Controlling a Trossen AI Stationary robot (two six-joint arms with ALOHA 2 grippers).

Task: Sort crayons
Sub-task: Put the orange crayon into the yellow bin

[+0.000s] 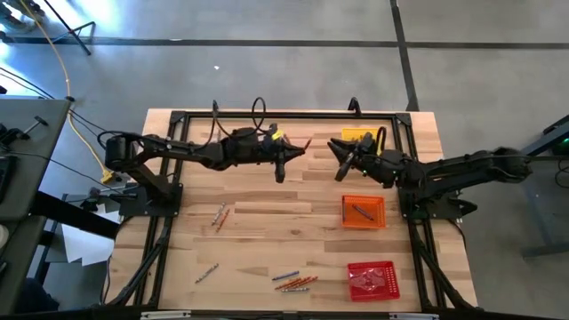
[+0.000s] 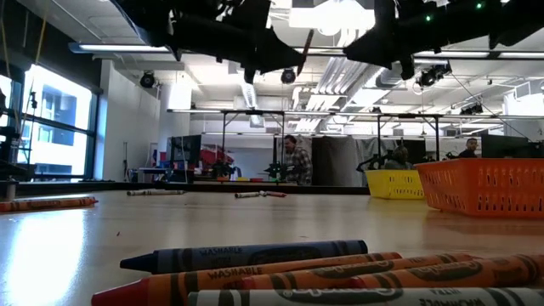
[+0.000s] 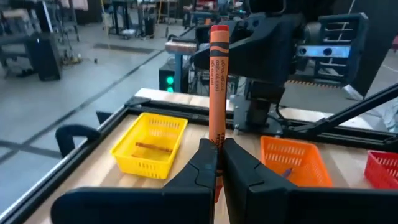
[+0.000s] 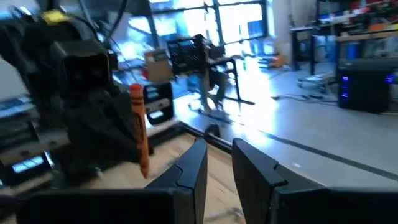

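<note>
Clamping an orange crayon [image 3: 217, 93] upright, the left pincer [image 3: 218, 163] faces the right pincer [image 4: 217, 163] — empty, parted.

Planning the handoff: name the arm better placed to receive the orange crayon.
Right: its open tool faces the thin orange wax crayon held raised in the left tool, and sits nearest the square yellow mesh tray.

The left tool [image 3: 217, 163] pinches an upright orange crayon [image 3: 217, 87] above the wooden tabletop [image 3: 99, 163], with a yellow tray [image 3: 127, 152], orange tray [image 3: 306, 167] and red tray [image 3: 380, 171] beyond.
</note>
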